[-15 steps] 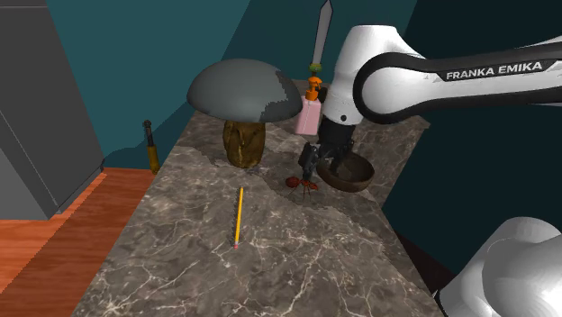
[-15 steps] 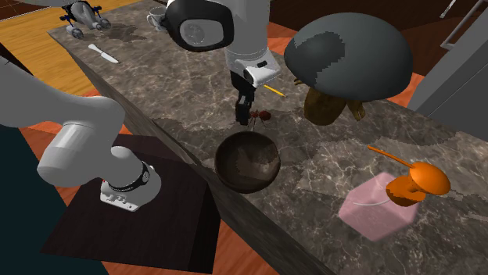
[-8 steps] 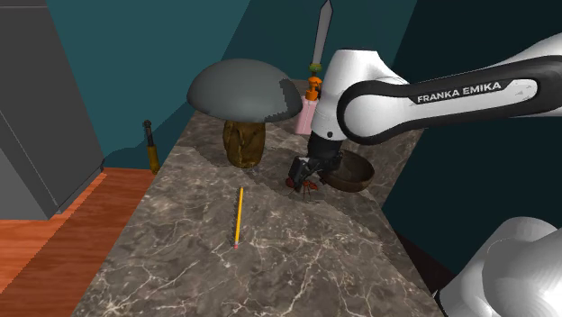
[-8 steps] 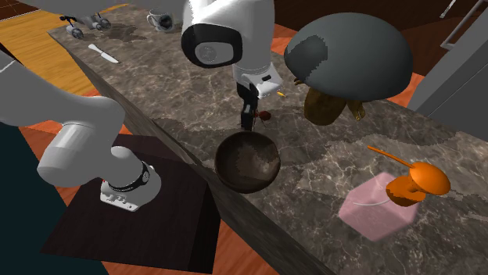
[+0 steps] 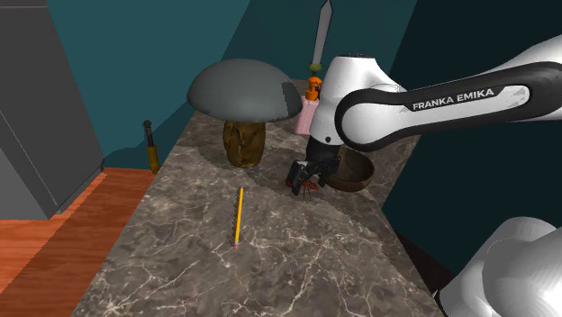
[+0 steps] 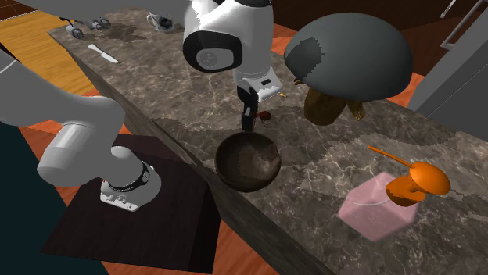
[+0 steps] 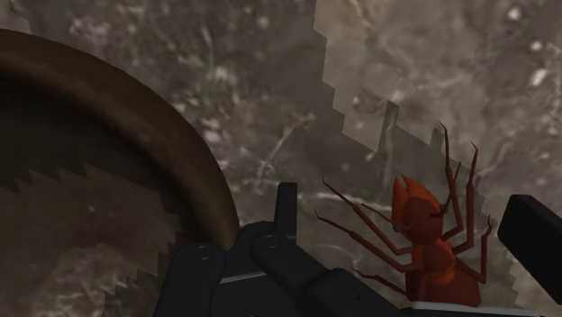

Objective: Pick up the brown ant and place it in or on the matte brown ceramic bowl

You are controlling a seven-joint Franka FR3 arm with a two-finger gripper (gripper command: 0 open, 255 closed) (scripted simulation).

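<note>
The pincer (image 7: 407, 207) is open, its fingers either side of the reddish-brown ant (image 7: 432, 257) on the marbled surface (image 7: 270, 90). The ant's long axis runs between them, head pointing away from the hand. Just beside one finger sits the brown bowl (image 7: 99, 180).

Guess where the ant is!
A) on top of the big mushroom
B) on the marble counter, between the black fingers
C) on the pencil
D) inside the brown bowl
B: the ant stands on the counter between the open fingers of the gripper, beside the bowl, not in it.
</note>
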